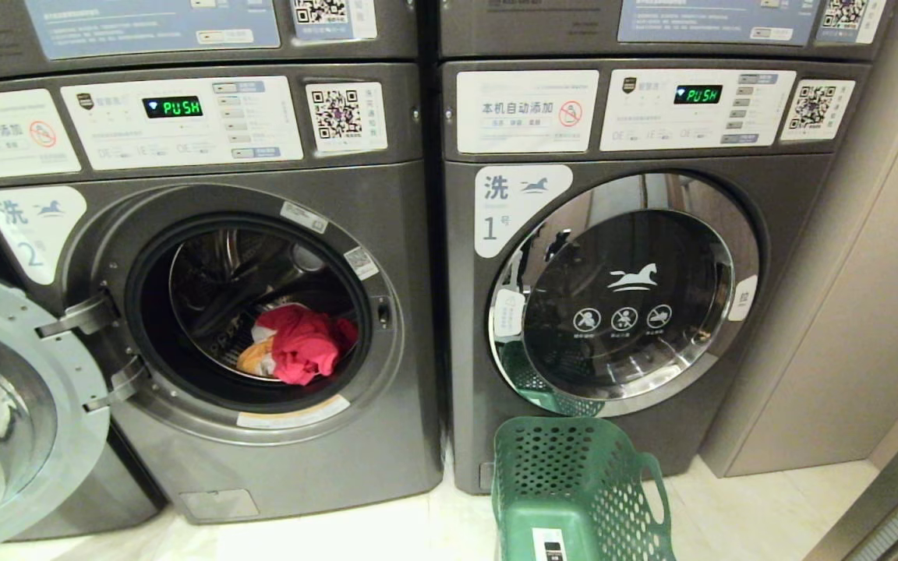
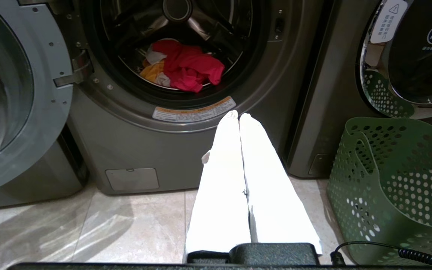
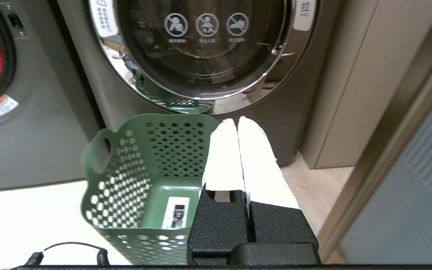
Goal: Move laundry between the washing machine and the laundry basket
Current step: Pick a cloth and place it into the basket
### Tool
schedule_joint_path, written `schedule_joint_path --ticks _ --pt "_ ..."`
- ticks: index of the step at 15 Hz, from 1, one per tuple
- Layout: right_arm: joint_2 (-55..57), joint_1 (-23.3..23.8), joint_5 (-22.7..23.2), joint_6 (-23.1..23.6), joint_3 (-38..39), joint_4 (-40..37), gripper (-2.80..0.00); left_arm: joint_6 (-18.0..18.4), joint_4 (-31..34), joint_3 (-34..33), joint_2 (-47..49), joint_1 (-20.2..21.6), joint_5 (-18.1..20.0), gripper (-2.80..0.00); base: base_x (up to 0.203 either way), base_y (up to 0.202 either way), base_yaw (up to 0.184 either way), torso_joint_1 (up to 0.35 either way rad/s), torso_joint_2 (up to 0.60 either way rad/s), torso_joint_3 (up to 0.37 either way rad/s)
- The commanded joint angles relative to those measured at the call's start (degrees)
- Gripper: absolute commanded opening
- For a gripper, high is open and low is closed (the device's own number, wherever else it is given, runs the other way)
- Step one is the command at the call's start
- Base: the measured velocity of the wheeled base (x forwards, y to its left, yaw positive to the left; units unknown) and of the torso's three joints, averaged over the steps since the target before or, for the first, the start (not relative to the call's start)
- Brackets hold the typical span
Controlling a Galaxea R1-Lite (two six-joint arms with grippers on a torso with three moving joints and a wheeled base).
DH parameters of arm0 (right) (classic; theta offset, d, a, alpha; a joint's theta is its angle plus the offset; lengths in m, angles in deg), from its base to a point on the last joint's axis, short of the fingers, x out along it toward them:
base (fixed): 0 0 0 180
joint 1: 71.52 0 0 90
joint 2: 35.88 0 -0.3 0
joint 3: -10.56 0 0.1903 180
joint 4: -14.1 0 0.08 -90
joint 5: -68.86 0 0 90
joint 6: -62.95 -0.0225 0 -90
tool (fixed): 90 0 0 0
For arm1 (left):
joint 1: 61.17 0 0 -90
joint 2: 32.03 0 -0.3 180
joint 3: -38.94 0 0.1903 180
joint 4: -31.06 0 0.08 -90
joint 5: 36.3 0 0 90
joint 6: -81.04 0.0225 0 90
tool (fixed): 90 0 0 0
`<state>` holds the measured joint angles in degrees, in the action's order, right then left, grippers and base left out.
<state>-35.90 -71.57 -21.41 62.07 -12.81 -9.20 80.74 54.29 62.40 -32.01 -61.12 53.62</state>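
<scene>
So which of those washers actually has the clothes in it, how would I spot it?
Of the two grey front-loading washers side by side, take the left washer, marked 2. Its round door hangs open to the left, and a red garment lies in the drum. The right washer, marked 1, is shut, with a green basket before it.

Two washing machines are counted side by side: one [image 1: 207,312] on the left with its door open, one [image 1: 620,296] on the right shut. One green laundry basket [image 1: 581,491] is counted, and one heap of laundry [image 1: 301,343] (pieces not separable).
</scene>
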Motion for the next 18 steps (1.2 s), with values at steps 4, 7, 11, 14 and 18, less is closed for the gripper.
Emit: schedule_joint_path --ticks 4,7,11,14,18 --pt "0.02 -0.04 0.00 0.00 0.00 0.01 -2.80 -0.05 -0.04 -0.01 -0.02 0.04 -0.01 -2.80 0.000 0.196 -0.004 0.003 0.01 0.002" --pt "0.02 -0.04 0.00 0.00 0.00 0.01 -2.80 -0.05 -0.04 -0.01 -0.02 0.04 -0.01 -2.80 0.000 0.194 -0.002 0.002 0.00 -0.001" --pt "0.02 -0.04 0.00 -0.08 0.00 0.01 -2.80 -0.05 -0.04 -0.01 -0.02 0.04 -0.01 -2.80 0.000 0.197 -0.003 0.004 0.00 0.002" --pt "0.02 -0.04 -0.06 0.00 0.00 0.01 -2.80 -0.05 -0.04 -0.01 -0.02 0.04 -0.01 -2.80 0.000 0.194 -0.001 0.002 0.00 0.000" --pt "0.02 -0.04 0.00 0.00 0.00 0.01 -2.80 -0.05 -0.04 -0.01 -0.02 0.04 -0.01 -2.80 0.000 0.196 -0.001 0.002 0.00 0.004"
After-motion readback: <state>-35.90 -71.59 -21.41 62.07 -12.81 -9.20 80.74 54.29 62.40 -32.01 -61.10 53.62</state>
